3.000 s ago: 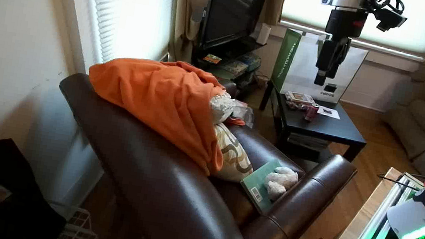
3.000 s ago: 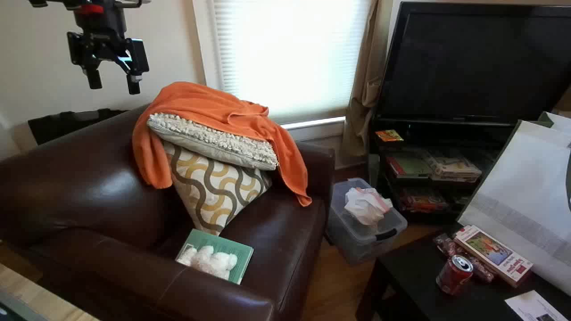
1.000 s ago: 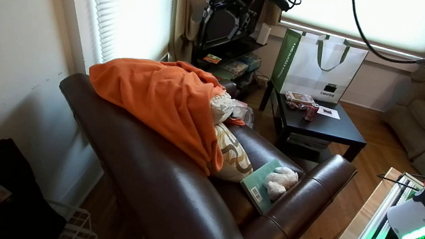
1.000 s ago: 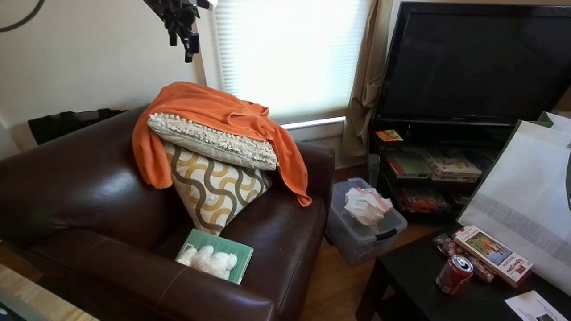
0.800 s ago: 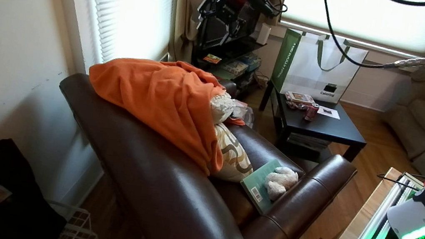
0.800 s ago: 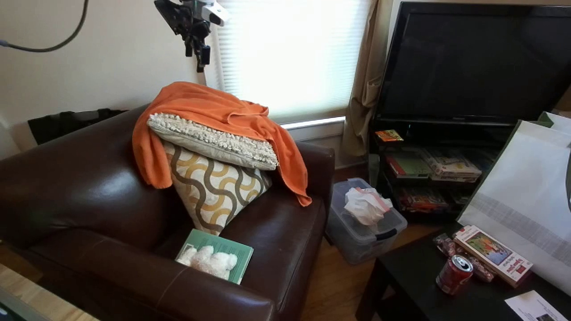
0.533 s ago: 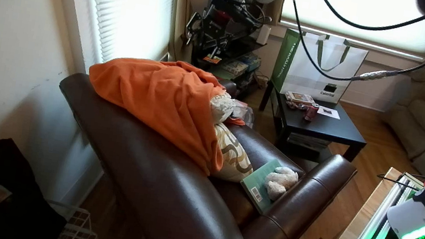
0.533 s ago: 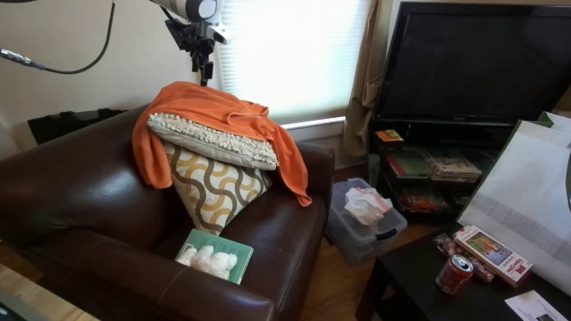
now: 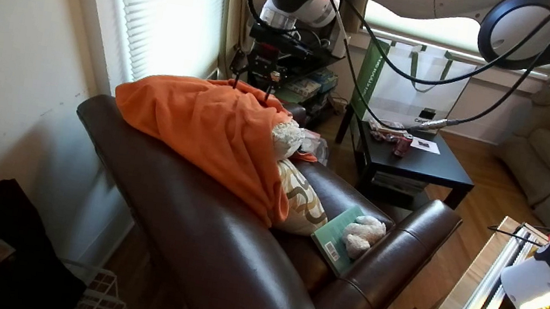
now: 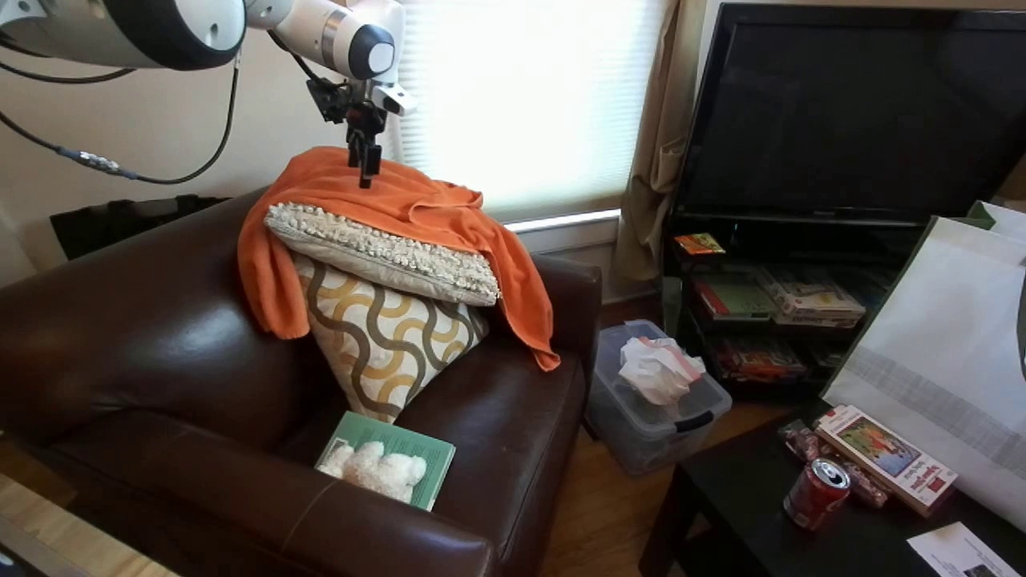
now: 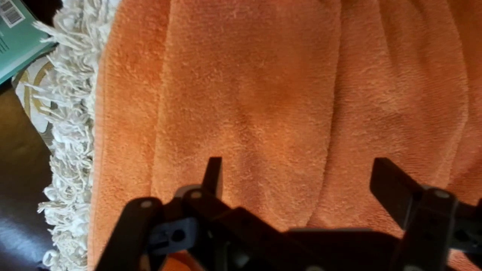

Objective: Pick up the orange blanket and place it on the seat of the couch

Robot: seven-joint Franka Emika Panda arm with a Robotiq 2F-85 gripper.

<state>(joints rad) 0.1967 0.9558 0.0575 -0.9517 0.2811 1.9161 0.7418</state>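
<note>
Currently, gripper (image 11: 297, 160) sits right above the orange blanket (image 9: 202, 132), jaws spread wide; can't tell if they touch the cloth. Blanket lies in folds over a shaggy white pillow (image 10: 385, 255) on the brown leather couch (image 10: 136, 320), one end hanging down at the seat (image 10: 505, 425). Patterned pillow (image 10: 381, 336) propped just below the shaggy one. Fluffy white toy (image 10: 375, 473) on green book (image 10: 421, 445), book on the seat beside the couch arm (image 10: 264, 497). Red can (image 10: 813, 497) on black worktop (image 10: 737, 493), well apart from blanket.

Orange blanket (image 9: 207, 136); dark brown couch (image 9: 218, 244); wavy-patterned pillow (image 10: 389, 344).
</note>
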